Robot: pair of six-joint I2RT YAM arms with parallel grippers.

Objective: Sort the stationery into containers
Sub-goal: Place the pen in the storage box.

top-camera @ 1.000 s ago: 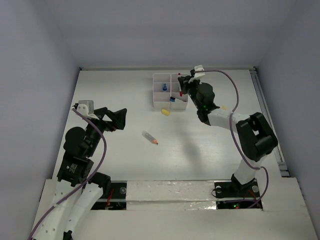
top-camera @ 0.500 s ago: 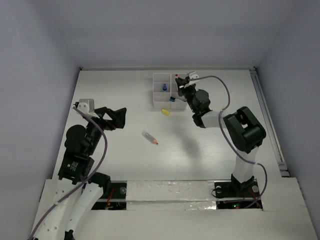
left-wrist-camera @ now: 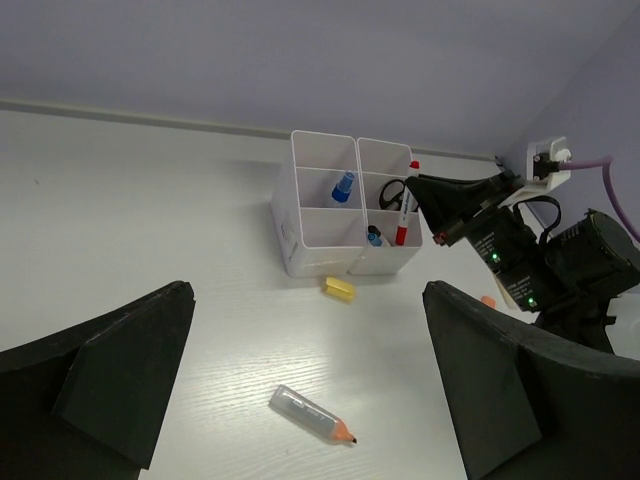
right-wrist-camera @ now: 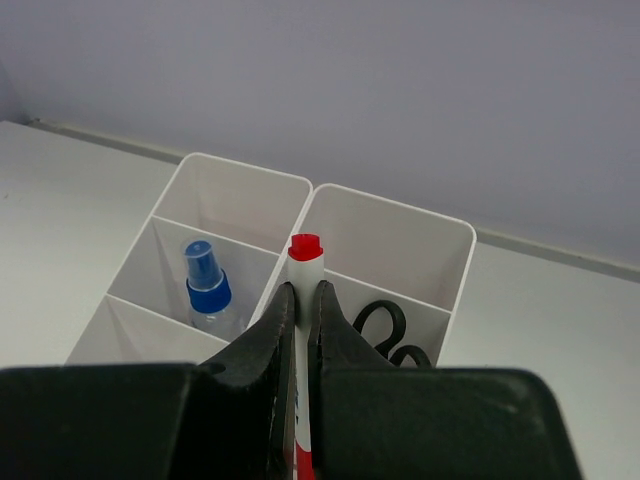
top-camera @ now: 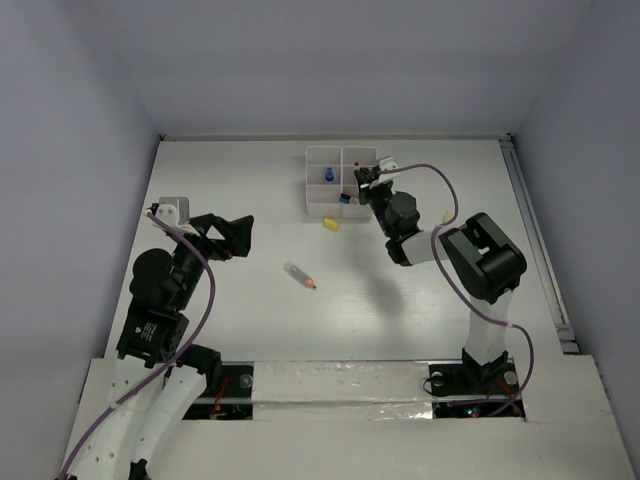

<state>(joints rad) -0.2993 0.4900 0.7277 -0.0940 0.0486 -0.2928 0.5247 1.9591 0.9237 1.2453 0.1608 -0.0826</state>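
Note:
The containers are a white organiser tray [top-camera: 322,205] [left-wrist-camera: 300,240] [right-wrist-camera: 458,240] at the table's far middle. My right gripper [top-camera: 364,180] [left-wrist-camera: 428,196] [right-wrist-camera: 303,298] is shut on a thin white pen [right-wrist-camera: 304,262] [left-wrist-camera: 404,215] with red ends. It holds the pen upright at the tray's right column, and the lower end dips into a near compartment. My left gripper [top-camera: 234,238] [left-wrist-camera: 308,295] hangs open over the table's left. A clear tube with an orange tip [top-camera: 299,275] [left-wrist-camera: 312,414] and a yellow eraser [top-camera: 331,224] [left-wrist-camera: 340,288] lie on the table.
In the tray are a blue-capped spray bottle [right-wrist-camera: 205,290] [left-wrist-camera: 343,186], black-handled scissors [right-wrist-camera: 385,328] [left-wrist-camera: 393,193] and a blue-capped pen [left-wrist-camera: 372,238]. A small orange eraser [left-wrist-camera: 487,300] lies right of the tray beside the right arm. Walls close in the table on three sides.
The right arm has folded in toward the tray and carried the pen slightly nearer and lower over the right column. The left arm has not moved.

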